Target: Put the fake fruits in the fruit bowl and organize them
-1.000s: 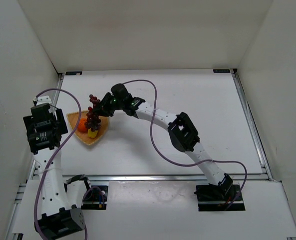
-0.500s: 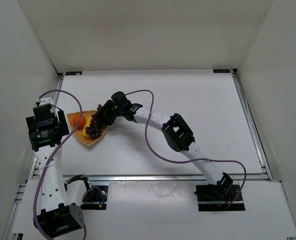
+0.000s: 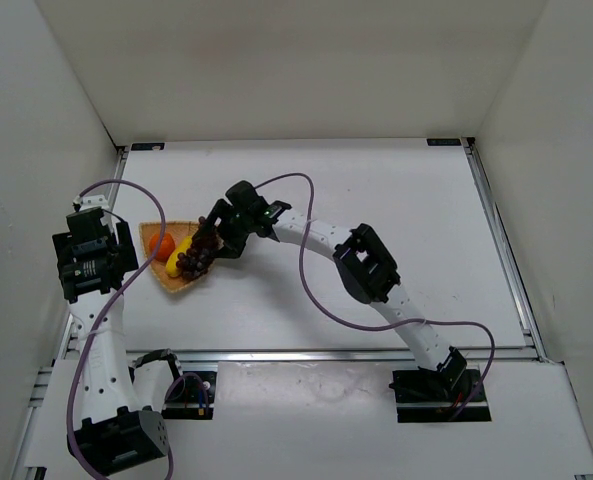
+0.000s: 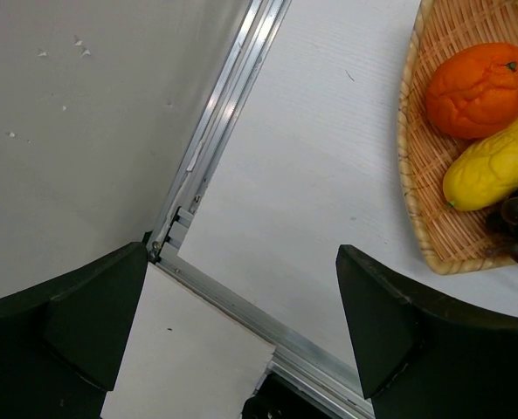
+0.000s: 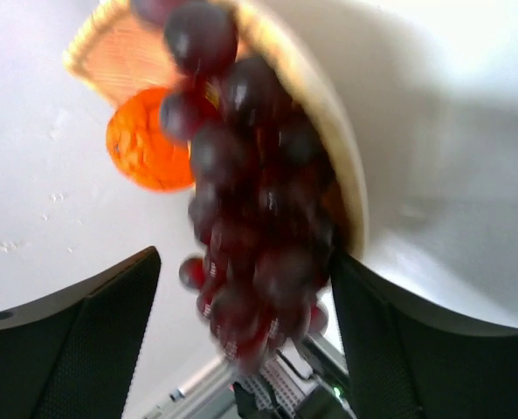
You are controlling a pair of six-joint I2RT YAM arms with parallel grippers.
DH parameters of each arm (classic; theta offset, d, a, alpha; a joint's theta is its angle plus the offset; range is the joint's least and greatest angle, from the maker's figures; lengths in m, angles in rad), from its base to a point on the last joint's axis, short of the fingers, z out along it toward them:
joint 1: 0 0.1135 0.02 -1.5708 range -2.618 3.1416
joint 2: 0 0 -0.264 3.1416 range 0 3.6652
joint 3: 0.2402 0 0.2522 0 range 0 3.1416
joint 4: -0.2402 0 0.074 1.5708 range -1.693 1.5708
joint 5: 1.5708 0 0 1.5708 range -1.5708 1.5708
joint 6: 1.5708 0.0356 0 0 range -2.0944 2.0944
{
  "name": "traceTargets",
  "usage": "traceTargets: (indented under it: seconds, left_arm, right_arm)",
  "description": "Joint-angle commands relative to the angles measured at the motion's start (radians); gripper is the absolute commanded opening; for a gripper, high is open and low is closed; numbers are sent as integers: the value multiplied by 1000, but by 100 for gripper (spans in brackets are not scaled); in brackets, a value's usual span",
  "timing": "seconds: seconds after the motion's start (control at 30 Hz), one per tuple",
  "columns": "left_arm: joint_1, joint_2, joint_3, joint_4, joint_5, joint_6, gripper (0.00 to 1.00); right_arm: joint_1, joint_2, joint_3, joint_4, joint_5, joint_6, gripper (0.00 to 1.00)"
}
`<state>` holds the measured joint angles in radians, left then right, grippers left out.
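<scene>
Three in basket [image 4: 424, 201]: orange [image 4: 480, 90], banana [image 4: 494, 166], grapes [image 5: 259, 227]; right gripper [image 3: 208, 238] spread over grapes; left gripper [image 4: 241, 251] spread, aside.

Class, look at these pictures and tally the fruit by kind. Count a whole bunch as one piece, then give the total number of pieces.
Orange: 1
Banana: 1
Bunch of grapes: 1
Total: 3 pieces of fruit
</scene>
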<state>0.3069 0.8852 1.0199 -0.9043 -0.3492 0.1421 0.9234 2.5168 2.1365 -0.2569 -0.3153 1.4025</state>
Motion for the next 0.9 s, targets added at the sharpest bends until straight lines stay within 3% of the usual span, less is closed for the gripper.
traceTargets:
  seconds: [0.0,0.27,0.33,0.4,0.47,0.6,0.67,0.87]
  left_arm:
    - [8,-8,14,18,12,17,100]
    - [8,1,61,9,30,27,100]
    - [8,11,71,8,30,27,100]
    - [8,11,80,-1,30,27,100]
    - [8,20,80,-1,30,27,100]
    - [8,20,80,-10,30,14,100]
    - [8,20,80,-10,30,4,100]
    - [8,-14,69,-36,-3,-41,100]
  right_arm:
    - [-5,-136,-18,-99,8,-77,84]
    - [-24,-254,-59,-300,50,-160,92]
    - [-43,-327,-223,-344,84,-171,95]
    - [-90,-468,-457,-344,126,-192,97]
    - [-155,-628,-590,-344,188,-252,97]
    - [-233,-918,-762,-519,699,-497,99]
    - [-329,-1059,-809,-644,972,-569,99]
    - [-655,-1389,-931,-694,1108,-718,99]
